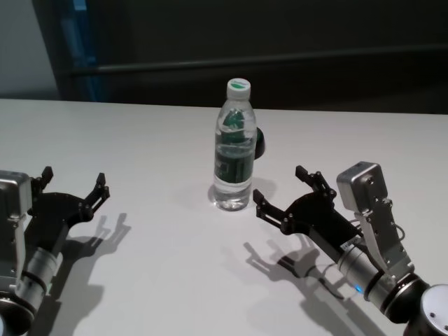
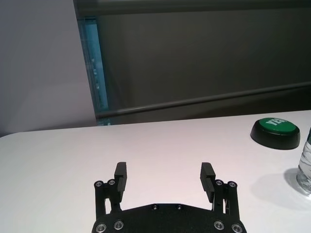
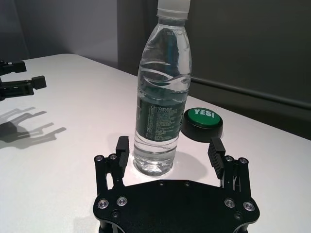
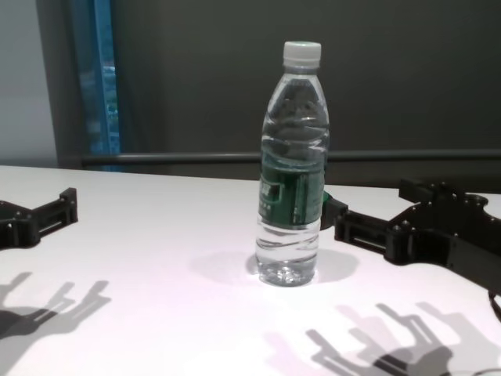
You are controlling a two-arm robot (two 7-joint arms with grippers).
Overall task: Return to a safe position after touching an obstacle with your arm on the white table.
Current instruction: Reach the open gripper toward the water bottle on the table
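Both grippers are out over the desk. Right gripper (image 3: 170, 153) has its fingers wide open and empty, pointing at the upright bottle (image 1: 234, 150) just ahead at desk centre, near but apart. Left gripper (image 1: 73, 185), open too, is well off. I'd draw the right arm straight back.

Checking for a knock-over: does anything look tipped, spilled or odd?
Nothing stands out. The water bottle stands upright and capped on the white table, no spill; the open right gripper is beside it.
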